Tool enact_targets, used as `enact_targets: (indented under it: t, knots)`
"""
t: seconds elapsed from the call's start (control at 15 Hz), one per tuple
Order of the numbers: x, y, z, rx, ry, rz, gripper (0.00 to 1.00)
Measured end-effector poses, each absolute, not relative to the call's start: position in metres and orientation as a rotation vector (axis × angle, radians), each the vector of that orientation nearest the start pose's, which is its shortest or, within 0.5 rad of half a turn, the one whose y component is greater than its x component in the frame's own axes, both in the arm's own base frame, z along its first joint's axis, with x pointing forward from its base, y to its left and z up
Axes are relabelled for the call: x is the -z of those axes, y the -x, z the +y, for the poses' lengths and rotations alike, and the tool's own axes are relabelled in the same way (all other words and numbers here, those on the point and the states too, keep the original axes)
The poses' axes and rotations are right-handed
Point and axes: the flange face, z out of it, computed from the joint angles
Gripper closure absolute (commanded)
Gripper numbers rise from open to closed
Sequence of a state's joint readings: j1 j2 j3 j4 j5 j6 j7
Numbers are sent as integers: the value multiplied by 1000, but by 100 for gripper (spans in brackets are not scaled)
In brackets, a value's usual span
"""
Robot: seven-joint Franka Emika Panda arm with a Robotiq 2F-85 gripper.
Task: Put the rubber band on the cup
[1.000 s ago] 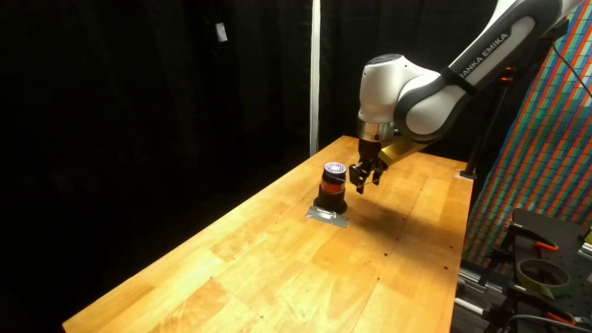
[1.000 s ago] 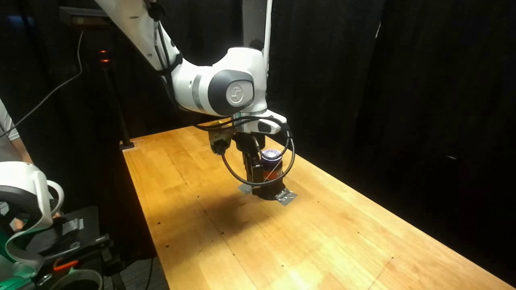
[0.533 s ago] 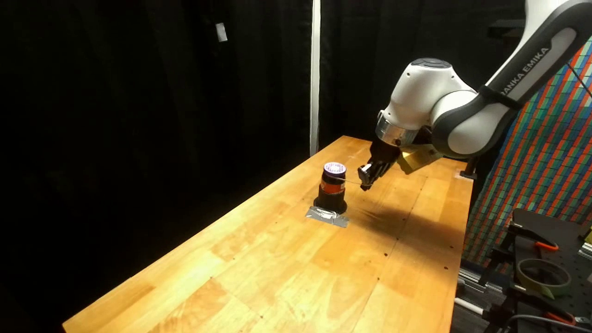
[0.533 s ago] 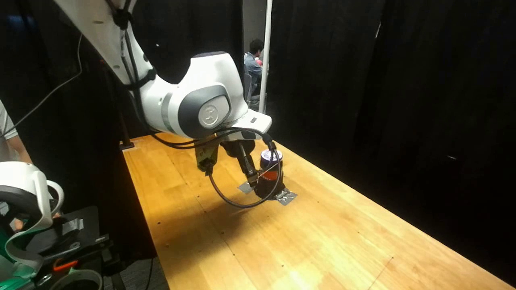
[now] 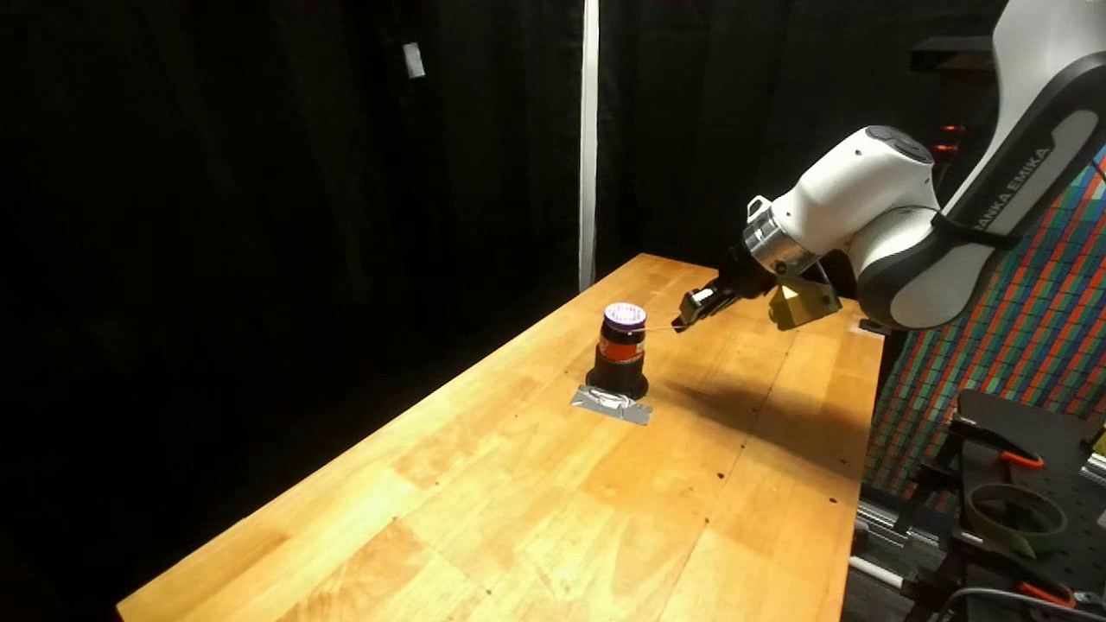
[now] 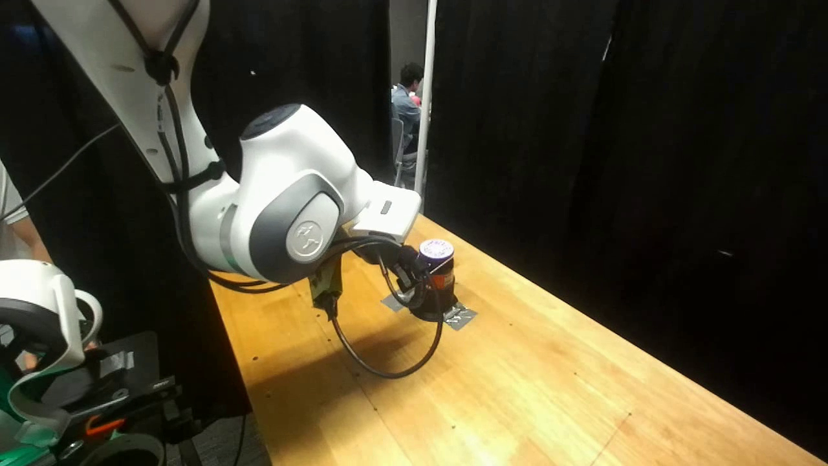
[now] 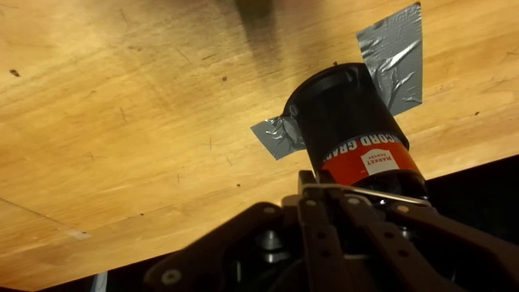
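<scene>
The cup (image 5: 620, 350), a black cylinder with an orange-red label (image 7: 375, 160) and a purple-and-white top (image 6: 436, 248), stands upright on the table. My gripper (image 5: 681, 321) is beside its upper part, tilted, apart from it. Its fingers are shut, tips together, in the wrist view. The thin rubber band (image 7: 377, 191) loops around the outside of the fingertips (image 7: 307, 177) and runs taut to the cup. In an exterior view, the band (image 5: 661, 328) meets the cup just under its top. How it lies on the cup's far side is hidden.
Grey tape (image 7: 397, 61) fixes the cup's base to the wooden table (image 5: 518, 518). A cable loop (image 6: 388, 374) hangs from the arm near the cup. A side cart (image 5: 1037, 432) with a tape roll (image 5: 1015, 518) stands off the table's edge.
My gripper's fingers have come together from wide apart. The wrist has tilted and the arm has drawn back from the cup, with the band stretched between fingertips and cup.
</scene>
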State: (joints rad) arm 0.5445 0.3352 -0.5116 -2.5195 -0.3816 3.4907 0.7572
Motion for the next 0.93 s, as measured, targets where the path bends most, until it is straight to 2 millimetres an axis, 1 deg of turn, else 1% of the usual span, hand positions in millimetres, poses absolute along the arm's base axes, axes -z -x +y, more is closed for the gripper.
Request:
enact_targets:
  t: [0.13, 0.4, 0.6, 0.8, 0.93]
  knots:
    - [-231, -487, 62, 999, 2812, 348, 93]
    - [-214, -464, 79, 1047, 2740, 324, 92]
    - [-210, -451, 87, 1129, 2662, 335, 94]
    - [-209, -441, 89, 1240, 2565, 359, 91]
    - [-206, -435, 89, 1304, 2505, 371, 92]
